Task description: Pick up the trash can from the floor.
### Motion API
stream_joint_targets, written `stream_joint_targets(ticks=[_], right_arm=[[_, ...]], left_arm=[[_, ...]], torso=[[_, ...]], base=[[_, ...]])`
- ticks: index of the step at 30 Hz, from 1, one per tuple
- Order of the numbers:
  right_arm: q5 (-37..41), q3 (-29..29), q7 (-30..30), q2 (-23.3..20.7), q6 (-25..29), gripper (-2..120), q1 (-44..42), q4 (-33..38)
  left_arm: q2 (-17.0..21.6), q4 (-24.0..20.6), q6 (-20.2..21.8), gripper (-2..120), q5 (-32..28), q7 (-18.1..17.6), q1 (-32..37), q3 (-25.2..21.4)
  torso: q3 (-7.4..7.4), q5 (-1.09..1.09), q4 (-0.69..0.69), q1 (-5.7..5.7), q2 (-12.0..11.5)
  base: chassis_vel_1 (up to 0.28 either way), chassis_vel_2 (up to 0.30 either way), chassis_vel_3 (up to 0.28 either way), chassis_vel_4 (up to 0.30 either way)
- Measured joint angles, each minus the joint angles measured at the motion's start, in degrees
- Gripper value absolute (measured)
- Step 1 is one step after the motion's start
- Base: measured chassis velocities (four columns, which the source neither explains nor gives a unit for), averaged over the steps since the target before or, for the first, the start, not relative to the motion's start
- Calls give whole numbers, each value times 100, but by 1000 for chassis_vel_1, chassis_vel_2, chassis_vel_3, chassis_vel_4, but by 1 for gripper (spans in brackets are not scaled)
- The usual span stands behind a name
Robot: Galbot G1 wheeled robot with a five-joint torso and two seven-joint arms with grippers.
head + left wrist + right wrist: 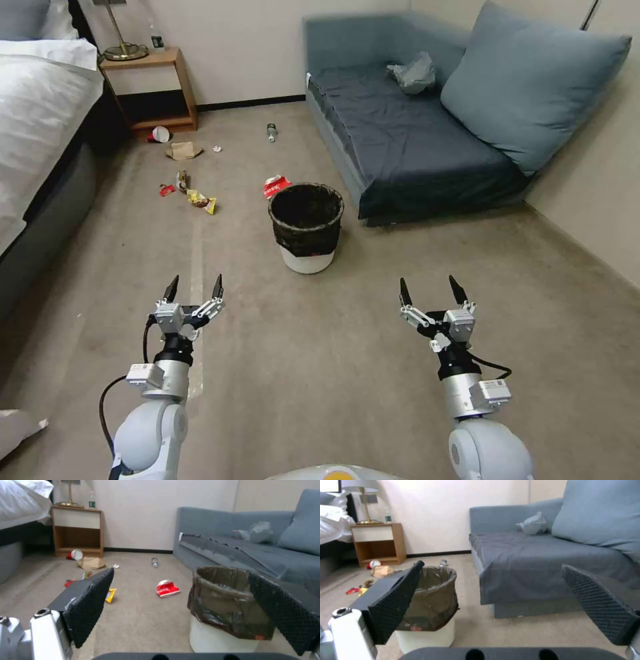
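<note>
The trash can is a small round white bin with a black bag folded over its rim, standing upright on the beige carpet floor near the sofa's front corner. The left wrist view shows the trash can ahead, partly behind one finger; the right wrist view has the trash can partly behind a finger too. My left gripper hovers open above the carpet, nearer to me and to the left of the bin. My right gripper hangs open to the bin's right, equally short of it. Both hold nothing.
A blue sofa with a large cushion stands right of the bin. A bed and a wooden nightstand lie at the left. Litter is scattered beyond the bin: a red packet, wrappers, a bottle, a cup.
</note>
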Motion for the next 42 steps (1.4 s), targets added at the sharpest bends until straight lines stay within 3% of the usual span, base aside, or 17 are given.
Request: stream_joint_targets(ticks=[31, 42], right_arm=[[6, -12, -25, 7, 21, 100, -30, -18], [-38, 3, -76, -4, 191, 100, -11, -70]], left_arm=[[9, -54, 16, 97, -91, -2, 27, 71], [138, -231, 298, 97, -286, -150, 73, 135]], torso=[[-1, 1, 0, 0, 0], [-1, 0, 0, 0, 0]], base=[[-132, 137, 136, -136], [-110, 107, 115, -111]])
